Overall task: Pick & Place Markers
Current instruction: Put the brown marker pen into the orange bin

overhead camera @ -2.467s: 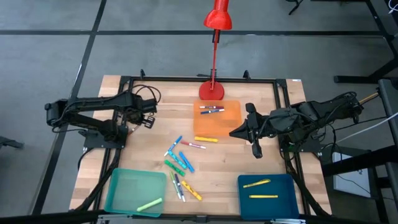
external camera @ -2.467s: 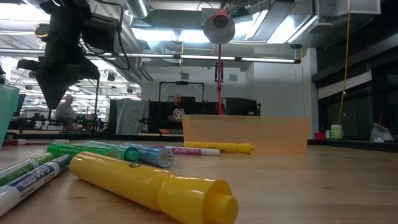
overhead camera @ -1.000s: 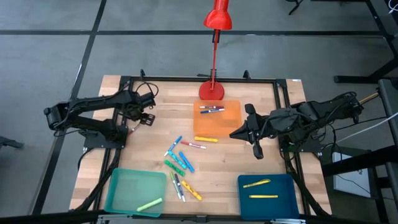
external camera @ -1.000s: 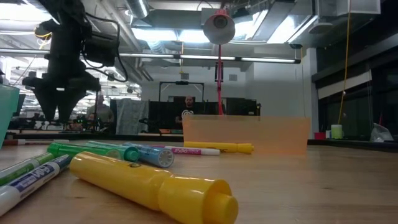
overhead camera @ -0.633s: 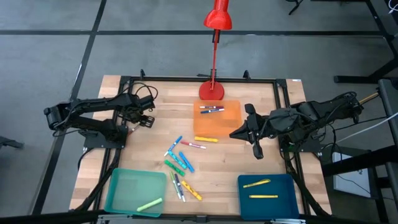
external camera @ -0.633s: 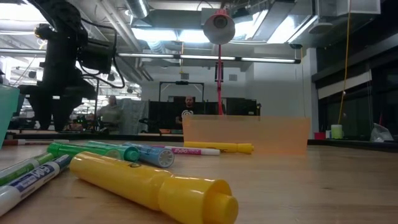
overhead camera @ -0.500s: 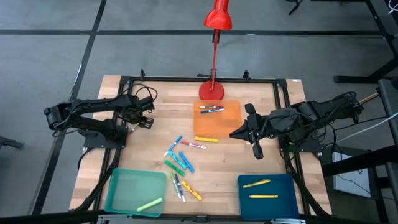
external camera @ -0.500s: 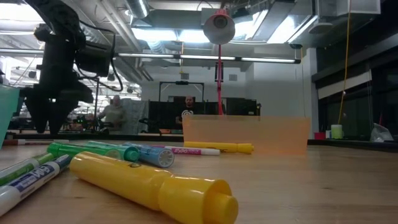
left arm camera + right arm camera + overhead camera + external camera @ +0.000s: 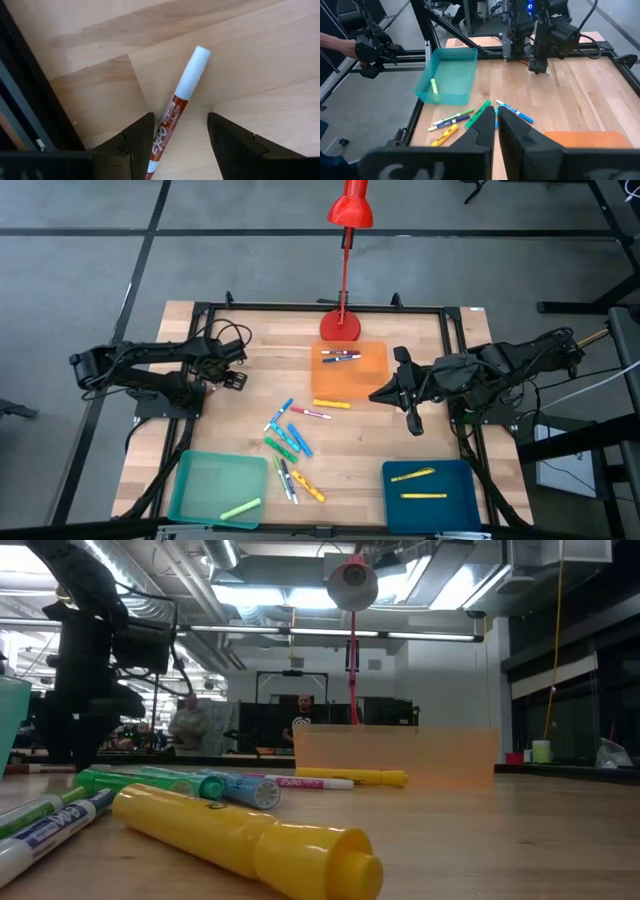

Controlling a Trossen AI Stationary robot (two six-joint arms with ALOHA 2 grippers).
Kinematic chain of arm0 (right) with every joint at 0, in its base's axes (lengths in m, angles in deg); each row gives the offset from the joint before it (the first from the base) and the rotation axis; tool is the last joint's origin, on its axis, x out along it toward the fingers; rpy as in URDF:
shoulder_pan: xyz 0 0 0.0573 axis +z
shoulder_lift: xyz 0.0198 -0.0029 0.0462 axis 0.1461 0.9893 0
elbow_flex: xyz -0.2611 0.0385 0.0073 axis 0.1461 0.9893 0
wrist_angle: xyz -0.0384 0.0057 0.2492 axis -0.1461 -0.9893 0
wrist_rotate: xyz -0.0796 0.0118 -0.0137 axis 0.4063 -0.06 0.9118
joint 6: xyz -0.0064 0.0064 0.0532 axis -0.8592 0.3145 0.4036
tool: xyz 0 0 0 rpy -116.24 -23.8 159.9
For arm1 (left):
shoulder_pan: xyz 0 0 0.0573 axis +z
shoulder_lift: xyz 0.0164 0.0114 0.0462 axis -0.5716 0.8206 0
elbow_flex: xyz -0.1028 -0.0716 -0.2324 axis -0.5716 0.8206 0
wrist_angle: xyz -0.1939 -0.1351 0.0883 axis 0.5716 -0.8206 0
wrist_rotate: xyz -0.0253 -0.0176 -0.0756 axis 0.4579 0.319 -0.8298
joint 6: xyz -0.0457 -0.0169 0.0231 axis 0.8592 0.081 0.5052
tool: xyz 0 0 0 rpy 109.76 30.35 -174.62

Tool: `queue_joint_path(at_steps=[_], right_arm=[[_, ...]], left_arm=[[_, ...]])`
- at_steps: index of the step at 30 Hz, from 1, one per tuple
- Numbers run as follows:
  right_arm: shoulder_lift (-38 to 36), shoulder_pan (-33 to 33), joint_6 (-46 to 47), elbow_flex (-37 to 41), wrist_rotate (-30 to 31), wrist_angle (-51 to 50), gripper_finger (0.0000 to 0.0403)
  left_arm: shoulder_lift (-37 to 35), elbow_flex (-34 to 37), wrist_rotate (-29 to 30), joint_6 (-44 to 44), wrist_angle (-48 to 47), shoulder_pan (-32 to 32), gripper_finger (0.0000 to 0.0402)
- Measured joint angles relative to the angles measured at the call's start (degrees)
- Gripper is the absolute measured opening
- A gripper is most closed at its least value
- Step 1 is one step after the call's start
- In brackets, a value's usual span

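Left gripper (image 9: 175, 137) low over the worktop (image 9: 260, 60), jaws spread astride a white-and-red marker (image 9: 180, 107) — not gripping; right gripper (image 9: 412, 418) idle, jaws clenched.

marker pile (image 9: 291, 451) mid-table, bare wood around

Table (image 9: 370, 450): pale wood, smooth matt planks with visible grain. Markers (image 9: 240, 830): glossy smooth plastic; the one at the left gripper (image 9: 177, 150) has a white barrel (image 9: 181, 102) with a printed label. Trays (image 9: 215, 480): smooth translucent plastic. Gripper fingers (image 9: 235, 145): dark matt plastic. Lamp (image 9: 348, 210): glossy red.
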Motion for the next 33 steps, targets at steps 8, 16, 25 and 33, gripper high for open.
queue_joint_path(at_steps=[8,16,25,33], right_arm=[[0.02,-0.01,0.07,0.00,0.00,0.76,0.0023],[0.02,-0.01,0.15,0.00,0.00,1.21,0.0023],[0.02,-0.01,-0.04,0.00,0.02,2.81,0.0023],[0.02,-0.01,-0.57,0.00,0.02,3.48,0.0023]], left_arm=[[0.04,0.03,-0.06,-0.42,0.79,0.00,0.0172],[0.08,0.08,-1.08,-0.91,1.19,0.00,0.0122],[0.11,0.09,-1.45,-1.86,1.25,-0.02,0.0041],[0.08,0.12,-2.67,-2.56,1.27,0.04,0.0023]])
